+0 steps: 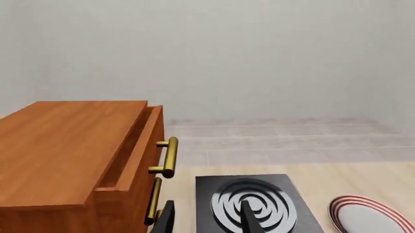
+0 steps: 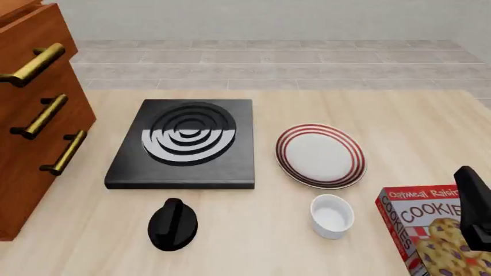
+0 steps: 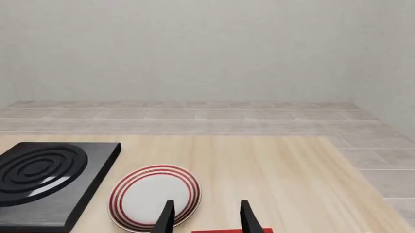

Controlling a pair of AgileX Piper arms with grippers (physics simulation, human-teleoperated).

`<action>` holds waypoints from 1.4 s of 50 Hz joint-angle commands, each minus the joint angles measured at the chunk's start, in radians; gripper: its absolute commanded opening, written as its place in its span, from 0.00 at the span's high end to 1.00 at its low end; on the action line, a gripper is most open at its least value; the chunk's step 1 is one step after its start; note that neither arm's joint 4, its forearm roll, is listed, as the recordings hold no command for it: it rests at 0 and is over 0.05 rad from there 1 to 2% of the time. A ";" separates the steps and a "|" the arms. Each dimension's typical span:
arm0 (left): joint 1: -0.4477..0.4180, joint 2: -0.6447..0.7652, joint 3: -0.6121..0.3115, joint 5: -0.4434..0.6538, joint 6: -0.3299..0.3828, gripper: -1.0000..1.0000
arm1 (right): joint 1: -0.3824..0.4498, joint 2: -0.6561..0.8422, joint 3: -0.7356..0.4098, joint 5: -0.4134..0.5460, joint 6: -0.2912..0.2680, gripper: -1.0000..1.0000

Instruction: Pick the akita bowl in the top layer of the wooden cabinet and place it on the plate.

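Note:
The wooden cabinet [image 2: 31, 149] stands at the table's left edge, and its top [image 1: 58, 145] fills one side of the left wrist view. The top layer [image 1: 144, 145] shows a narrow gap behind its front; its inside is hidden, and so is the akita bowl. Its brass handle [image 1: 168, 158] lies just ahead of my left gripper [image 1: 207, 221], which is open and empty. In the front view the stove's knob sits near the table's front, before the stove. The plate [image 2: 321, 155] lies bare at centre right. My right gripper [image 3: 206, 217] is open, with the plate [image 3: 154, 194] just beyond it.
A black square stove [image 2: 184, 144] sits between cabinet and plate. A plain white cup [image 2: 332, 215] stands in front of the plate. A red cookie box [image 2: 433, 233] lies at the front right, beside the right gripper [image 2: 474, 201]. Two lower drawer handles [image 2: 40, 117] jut out.

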 commanded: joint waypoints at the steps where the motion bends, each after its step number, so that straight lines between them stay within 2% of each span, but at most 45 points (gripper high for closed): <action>1: -0.020 0.046 -0.122 0.059 0.006 0.00 | -0.001 0.001 -0.001 -0.001 -0.001 0.00; 9: -0.030 0.088 -0.204 0.092 0.029 0.00 | -0.001 0.005 -0.001 -0.003 -0.004 0.00; 21: -0.025 0.159 -0.264 0.107 0.056 0.00 | -0.004 0.004 -0.002 0.000 -0.006 0.00; 46: -0.038 0.305 -0.491 0.232 0.100 0.00 | -0.013 0.001 -0.002 0.002 -0.001 0.00; 50: -0.067 0.331 -0.532 0.268 0.109 0.00 | -0.015 0.001 -0.003 0.002 0.000 0.00; 51: -0.062 0.335 -0.547 0.274 0.101 0.00 | -0.016 0.001 -0.003 0.003 0.001 0.00; 52: -0.061 0.344 -0.568 0.286 0.062 0.00 | -0.016 0.002 -0.003 0.002 0.002 0.00; 53: -0.061 0.344 -0.569 0.286 0.062 0.00 | -0.016 0.002 -0.003 0.002 0.002 0.00; 55: -0.053 0.357 -0.582 0.297 0.106 0.00 | -0.017 0.003 -0.003 0.001 0.002 0.00; 59: -0.030 0.386 -0.579 0.308 0.137 0.00 | -0.019 0.005 -0.003 0.000 0.004 0.00; 65: -0.033 0.411 -0.599 0.334 0.122 0.00 | -0.019 0.005 -0.003 0.000 0.003 0.00; 70: -0.014 0.419 -0.629 0.352 0.165 0.00 | -0.020 0.007 -0.003 -0.001 0.002 0.00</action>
